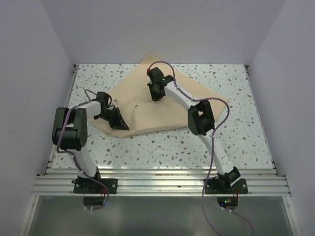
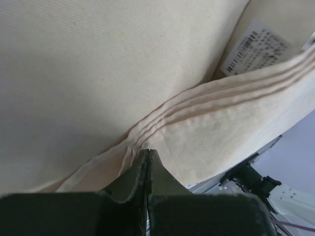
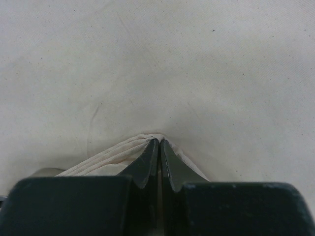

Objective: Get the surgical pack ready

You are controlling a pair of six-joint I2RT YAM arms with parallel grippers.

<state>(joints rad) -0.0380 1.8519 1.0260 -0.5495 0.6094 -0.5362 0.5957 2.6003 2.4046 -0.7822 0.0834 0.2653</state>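
The tan cloth (image 1: 152, 118) lay rumpled on the speckled table (image 1: 236, 137), reaching from the middle towards 12 o'clock. At its 8 o'clock edge the left gripper (image 1: 122, 126) was pressed together on the stitched hem (image 2: 221, 98), with a white barcoded label (image 2: 256, 49) showing at 1 o'clock in the left wrist view. Near the cloth's middle, slightly towards 12 o'clock, the right gripper (image 1: 156, 96) pinched a raised fold (image 3: 123, 147) of the fabric between its closed fingers.
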